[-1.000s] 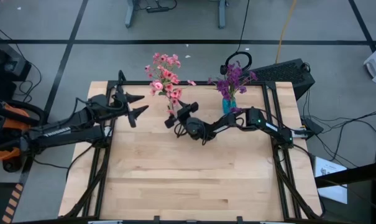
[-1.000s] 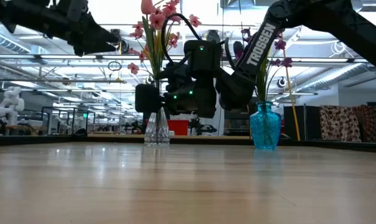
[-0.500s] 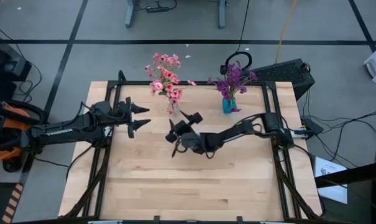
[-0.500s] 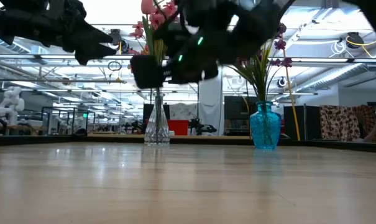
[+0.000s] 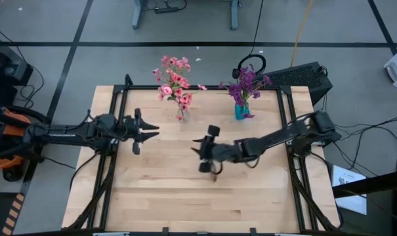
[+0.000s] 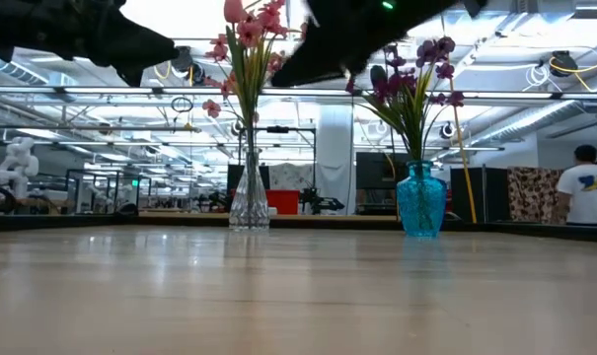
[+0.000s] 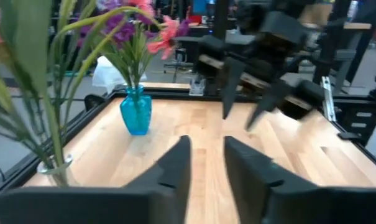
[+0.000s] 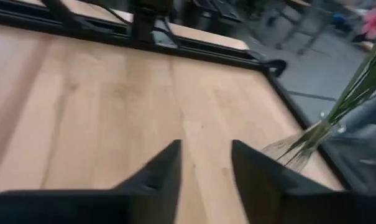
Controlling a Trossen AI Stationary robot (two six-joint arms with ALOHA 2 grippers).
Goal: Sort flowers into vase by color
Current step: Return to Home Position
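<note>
At the far edge of the table, pink flowers fill the clear vase and purple flowers the blue vase, while the left hand and right hand hover above it, both empty, fingers parted.

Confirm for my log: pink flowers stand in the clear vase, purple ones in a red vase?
No: the low view shows the purple flowers in a blue vase, not red. The pink flowers do stand in the clear vase.
</note>
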